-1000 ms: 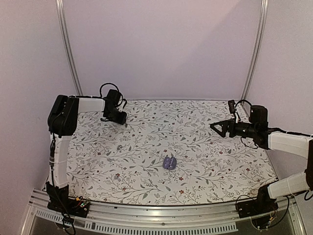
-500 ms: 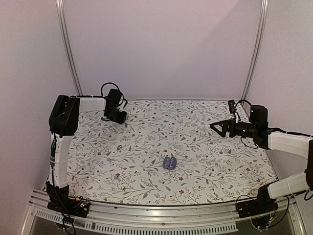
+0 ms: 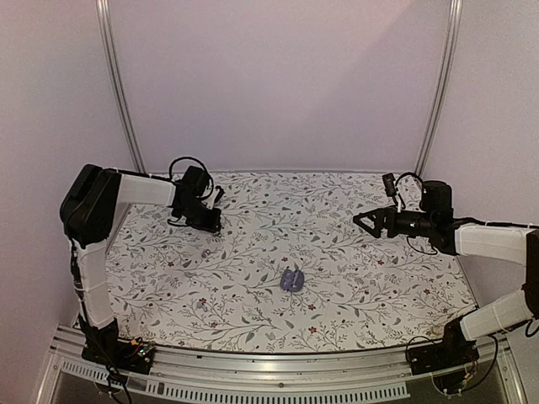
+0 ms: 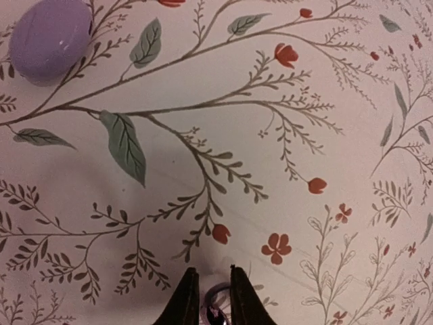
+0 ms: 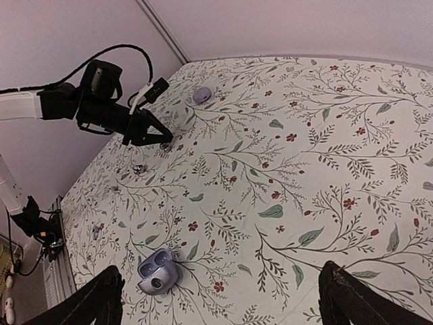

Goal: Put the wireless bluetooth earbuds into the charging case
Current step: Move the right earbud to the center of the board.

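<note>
Charging case (image 3: 292,279): open, table (image 3: 379,295) centre, room all round. Left hand (image 4: 211,292), ten o'clock: narrow on tiny indistinct item (image 4: 217,296). Right hand (image 5: 223,301): wide.

There are two robot arms, the left arm (image 3: 143,187) and the right arm (image 3: 488,240). There is one open purple case (image 3: 292,279) and one round purple lump (image 4: 51,37). Two tiny grey buds, the first bud (image 3: 205,250) and the second bud (image 4: 216,296), sit left of the case.

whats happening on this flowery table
The left gripper is down at the cloth on the far left, its jaws nearly together around a small shiny piece, probably an earbud. The charging case lies open mid-table with nothing touching it. The right gripper hovers off to the right, jaws wide, holding nothing.
</note>
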Robot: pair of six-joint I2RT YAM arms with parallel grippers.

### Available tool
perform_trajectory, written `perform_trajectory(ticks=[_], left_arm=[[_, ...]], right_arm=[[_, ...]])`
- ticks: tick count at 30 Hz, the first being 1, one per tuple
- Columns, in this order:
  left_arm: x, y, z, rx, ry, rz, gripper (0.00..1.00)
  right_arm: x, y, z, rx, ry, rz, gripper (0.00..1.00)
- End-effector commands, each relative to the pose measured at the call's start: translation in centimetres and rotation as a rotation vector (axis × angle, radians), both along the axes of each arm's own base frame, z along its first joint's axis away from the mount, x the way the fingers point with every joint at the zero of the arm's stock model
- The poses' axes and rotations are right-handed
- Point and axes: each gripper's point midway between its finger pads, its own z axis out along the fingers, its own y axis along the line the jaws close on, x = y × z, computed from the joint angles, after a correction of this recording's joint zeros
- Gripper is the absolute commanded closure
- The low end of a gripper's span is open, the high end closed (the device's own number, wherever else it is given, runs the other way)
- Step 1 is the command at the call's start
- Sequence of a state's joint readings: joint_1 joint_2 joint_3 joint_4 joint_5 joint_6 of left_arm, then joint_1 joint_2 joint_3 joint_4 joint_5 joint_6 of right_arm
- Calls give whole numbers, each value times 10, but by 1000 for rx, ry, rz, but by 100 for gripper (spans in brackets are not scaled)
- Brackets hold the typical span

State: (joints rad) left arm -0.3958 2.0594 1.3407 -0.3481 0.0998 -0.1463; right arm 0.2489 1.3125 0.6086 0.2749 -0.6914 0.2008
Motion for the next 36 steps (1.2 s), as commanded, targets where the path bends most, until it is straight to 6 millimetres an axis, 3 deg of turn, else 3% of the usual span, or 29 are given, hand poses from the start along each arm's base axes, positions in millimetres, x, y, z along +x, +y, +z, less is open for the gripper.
perform_trajectory(ticks=[1, 4, 8, 14, 20, 24, 36], left_arm=[[-12, -25, 24, -143, -37, 2, 84], [-31, -38, 27, -175, -20, -15, 84], [-47, -37, 28, -163, 12, -30, 84], [-34, -7, 40, -23, -61, -49, 79], [-11, 4, 25, 43, -20, -117, 75], [-13, 5, 1, 78, 60, -131, 77], [-38, 1, -10, 80, 99, -178, 78]], right_arm=[[3, 13, 12, 20, -22, 33, 1], [2, 19, 11, 18, -18, 48, 1], [-1, 26, 7, 15, -7, 68, 1], [-3, 33, 8, 17, -9, 92, 1], [-5, 37, 8, 21, -5, 108, 1], [-6, 36, 10, 13, -12, 104, 1], [-5, 36, 13, 7, -25, 106, 1]])
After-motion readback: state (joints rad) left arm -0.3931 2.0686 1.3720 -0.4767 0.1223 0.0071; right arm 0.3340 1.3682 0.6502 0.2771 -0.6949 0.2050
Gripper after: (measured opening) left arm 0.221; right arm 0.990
